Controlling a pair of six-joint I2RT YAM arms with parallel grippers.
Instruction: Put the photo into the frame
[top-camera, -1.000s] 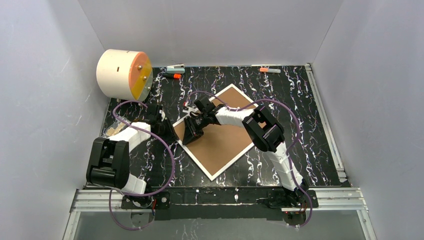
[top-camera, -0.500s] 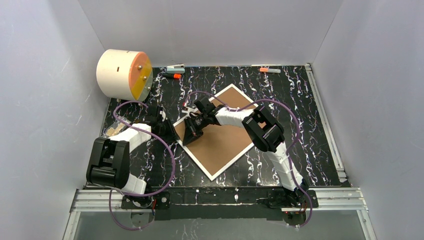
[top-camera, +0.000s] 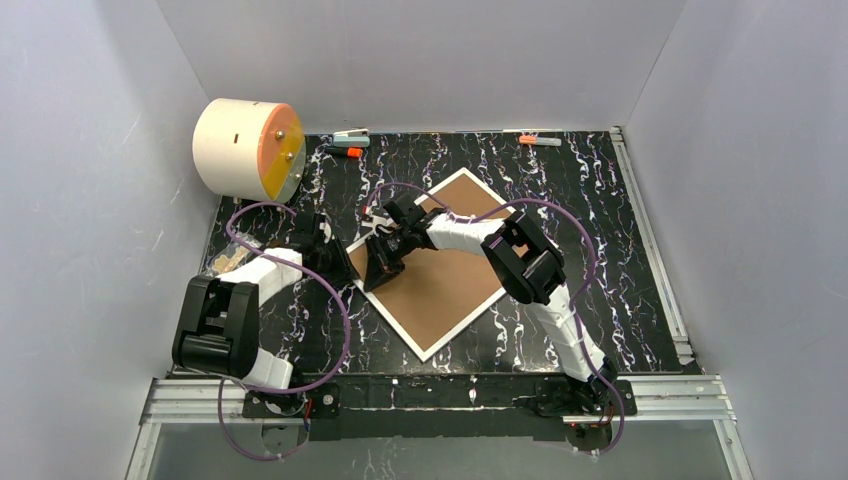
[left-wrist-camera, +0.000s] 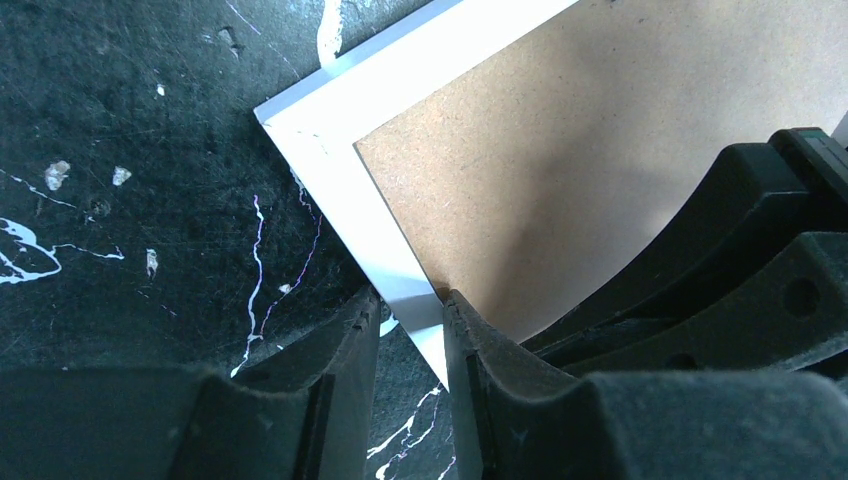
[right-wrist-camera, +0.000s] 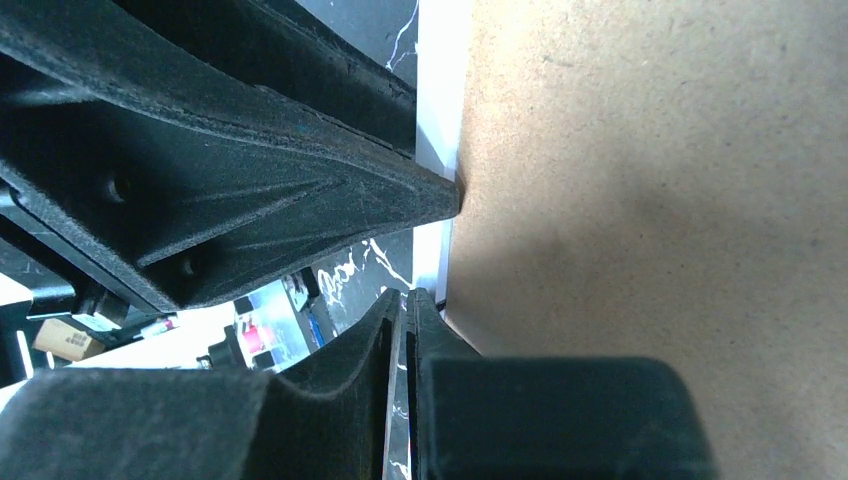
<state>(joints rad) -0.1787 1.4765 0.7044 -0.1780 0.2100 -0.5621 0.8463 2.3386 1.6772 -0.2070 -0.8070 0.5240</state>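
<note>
The frame (top-camera: 450, 290) is seen lying face down in the middle of the marbled table (top-camera: 610, 200), turned like a diamond, brown back (right-wrist-camera: 650, 200) uppermost. At its left corner the white rim (left-wrist-camera: 340, 170) is pinched by the left gripper (left-wrist-camera: 412, 302), jaws narrow, one finger on each side of the rim. Just beside it, the right gripper (right-wrist-camera: 408, 298) is set at the seam where board meets rim, fingers drawn almost together, with nothing visible between them. The photo cannot be found in any view, so its place cannot be told, and the back is judged not yet opened. Now the risks are to be weighed. With both grippers crowded at one corner, a clash of fingers could be caused by one small sideways move. If the seam is pried with tips this close together, the board may be missed and simply skated over. Should the rim be lifted too steeply, the frame could be dragged or twisted on the table, and the left hold lost
</note>
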